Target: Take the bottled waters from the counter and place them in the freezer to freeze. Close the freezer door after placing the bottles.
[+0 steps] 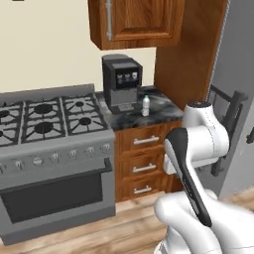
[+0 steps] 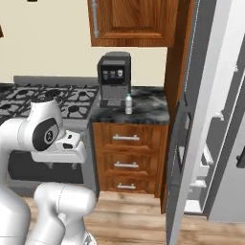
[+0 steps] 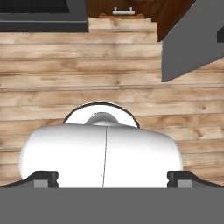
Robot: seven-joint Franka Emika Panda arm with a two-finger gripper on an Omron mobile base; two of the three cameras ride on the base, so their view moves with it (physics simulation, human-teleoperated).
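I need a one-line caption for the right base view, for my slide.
One water bottle stands on the counter beside the coffee machine; the freezer door is open.

dark marbled counter [image 1: 163, 111] with one water bottle [image 1: 146, 105] upright just beside the coffee machine [image 1: 121, 82]

Home kitchen, pretty clearly.

I'm parked in front of a gas stove [image 1: 47, 119] with an oven under it, a marbled counter [image 2: 148, 110] holding a coffee machine [image 1: 121, 82], wooden drawers [image 2: 127, 158], an upper cabinet [image 1: 136, 22], plank floor [image 3: 78, 65] and a grey freezer [image 2: 215, 95].
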